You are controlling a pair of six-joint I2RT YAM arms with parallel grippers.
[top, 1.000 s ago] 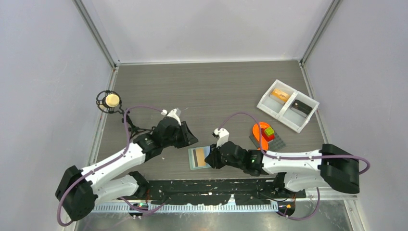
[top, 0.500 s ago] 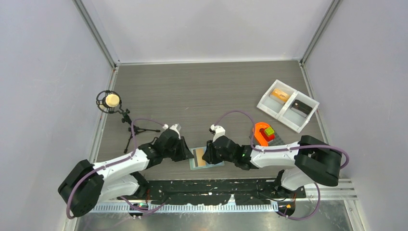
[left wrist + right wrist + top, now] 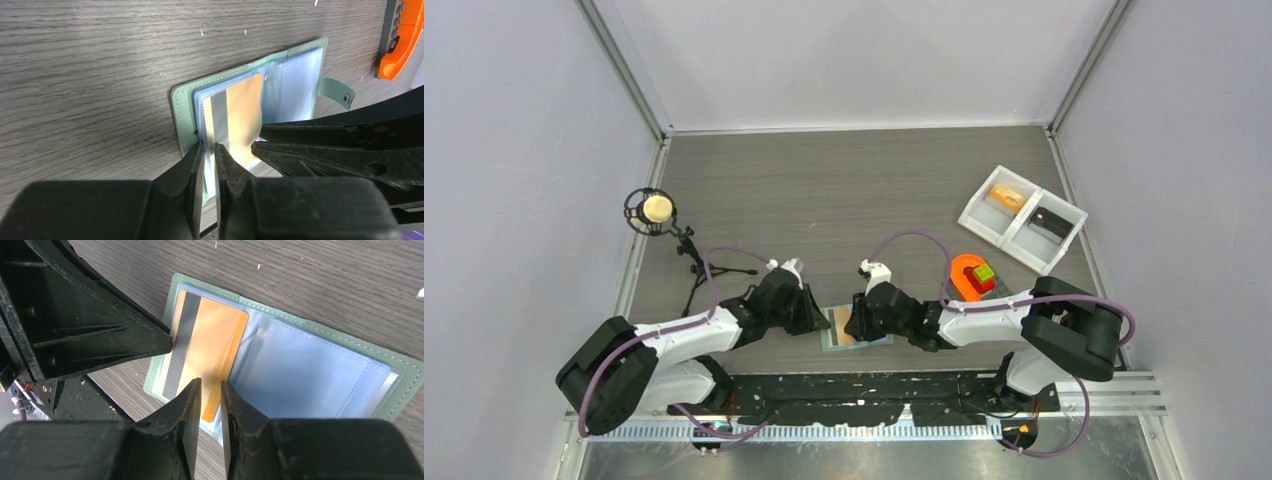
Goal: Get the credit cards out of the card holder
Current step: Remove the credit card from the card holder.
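The card holder (image 3: 856, 330) lies open on the table near the front edge, with a sage-green cover and pale blue pockets. An orange card with a grey stripe (image 3: 240, 115) sits in its left pocket and also shows in the right wrist view (image 3: 207, 352). My left gripper (image 3: 820, 319) is at the holder's left edge, jaws closed to a thin slit, its tips (image 3: 209, 150) over the pocket edge beside the grey stripe. My right gripper (image 3: 858, 320) comes from the right, jaws nearly closed, its tips (image 3: 211, 387) over the card's near edge. The right pocket (image 3: 310, 375) shows no card.
A white two-compartment tray (image 3: 1064, 240) stands at the back right, holding an orange and a black item. A grey plate with an orange curved piece (image 3: 969, 268) and a green block lies right of the holder. A round mesh ball on a small tripod (image 3: 656, 208) stands at the left.
Both grippers have closed in on the card holder from either side: the left moved down to its left edge, the right moved down onto the card. The holder stayed put.
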